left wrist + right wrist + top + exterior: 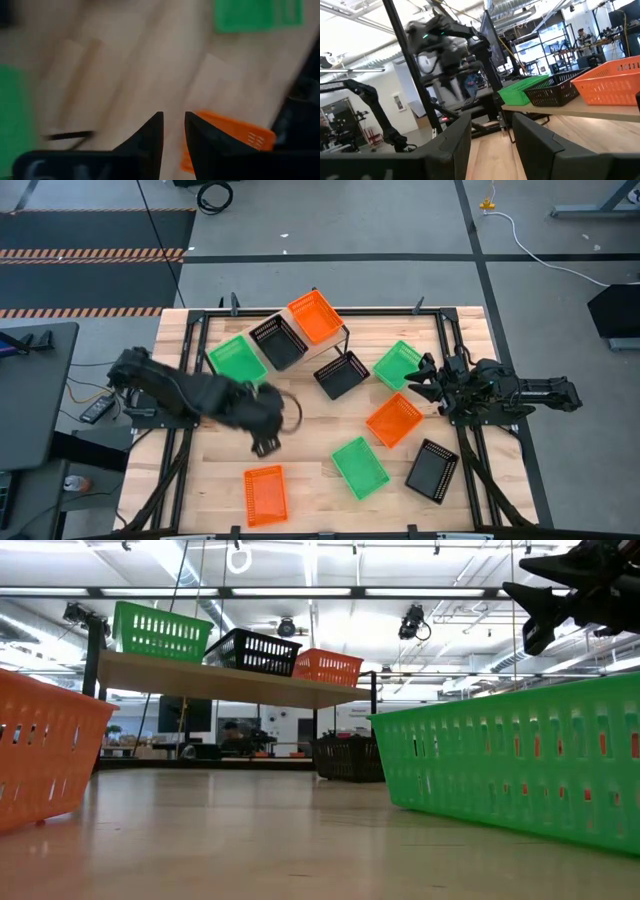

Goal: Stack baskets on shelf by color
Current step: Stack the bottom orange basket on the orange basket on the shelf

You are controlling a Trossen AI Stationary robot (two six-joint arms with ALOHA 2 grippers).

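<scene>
Baskets: nine in all. Three stand in a row on the shelf: green, black, orange. Six lie loose on the surface: a black one by the shelf's leg, a green one and an orange one near the right arm, a green one and a black one toward the front, and an orange one at front left.
Handling: judged light, thin plastic with mesh walls that will flex a little; empty, so no load to spill. The smooth rim could slip in a loose pinch, and a basket held at one side would likely tilt.
Where to grip: best over the middle of one long wall, one finger inside and one outside, close under the rim.
Stacking: each loose basket must nest square into the same colour on the shelf; a skewed drop would probably hang on the rim.
Left gripper: arm reaches out high over the surface between the shelf and the front-left orange basket, pointing toward the front. Jaws narrow, a slim gap between the tips, holding nothing.
Right gripper: at the right edge, raised, pointing level toward the shelf, just beside the loose green basket. Jaws parted, holding nothing.
</scene>
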